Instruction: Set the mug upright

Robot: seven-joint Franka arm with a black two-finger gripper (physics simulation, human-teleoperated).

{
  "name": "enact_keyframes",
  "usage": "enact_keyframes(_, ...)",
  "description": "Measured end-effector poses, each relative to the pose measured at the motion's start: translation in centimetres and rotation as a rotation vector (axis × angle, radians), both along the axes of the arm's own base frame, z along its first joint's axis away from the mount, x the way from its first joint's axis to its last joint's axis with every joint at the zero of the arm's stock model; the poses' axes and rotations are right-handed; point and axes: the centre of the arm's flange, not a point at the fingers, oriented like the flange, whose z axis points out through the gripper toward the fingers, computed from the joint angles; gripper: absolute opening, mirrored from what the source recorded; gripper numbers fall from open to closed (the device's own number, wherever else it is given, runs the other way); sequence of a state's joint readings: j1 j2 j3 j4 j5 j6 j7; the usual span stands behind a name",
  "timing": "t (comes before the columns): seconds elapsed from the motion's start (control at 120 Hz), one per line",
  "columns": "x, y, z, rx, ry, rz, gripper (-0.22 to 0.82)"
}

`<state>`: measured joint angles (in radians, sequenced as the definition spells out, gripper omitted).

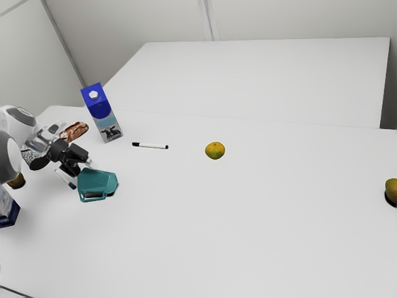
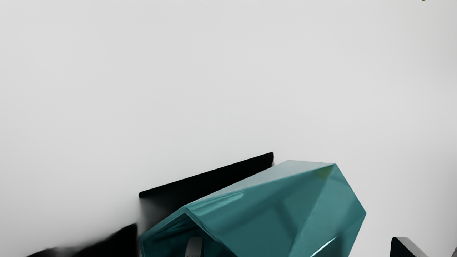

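Mug [image 1: 96, 180] on its side on the table [image 1: 248, 236]; fingers [image 1: 78, 153] spread, one tip at its mouth, the other outside, apart from it. Exterior view shows carton [image 1: 103, 115], marker [image 1: 151, 146].

The desk [image 1: 260, 236] has a plain, smooth white top. Beyond its far edge lies a broad white slab [image 1: 260, 81] with straight borders; whether it is flat or upright, I cannot tell. Behind that stands a pale grey wall [image 1: 149, 22] with a light upright strip [image 1: 209, 18]. Near the exterior view's left, a dark slanting line [image 1: 64, 46] divides this wall from another pale one [image 1: 25, 43]. The light is soft, and gentle grey shading crosses the desk.
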<state>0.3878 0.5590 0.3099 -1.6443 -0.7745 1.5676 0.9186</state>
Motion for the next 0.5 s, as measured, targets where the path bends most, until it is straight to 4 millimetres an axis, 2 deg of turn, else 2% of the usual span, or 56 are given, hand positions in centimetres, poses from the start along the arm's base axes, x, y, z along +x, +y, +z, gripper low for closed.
enact_keyframes(0.408, 0.25, -0.34, 0.57, -0.033, -0.033, 0.006, 0.25)
enact_keyframes(0.5, 0.36, -0.65, 0.64, -0.046, -0.038, 0.006, 0.14)
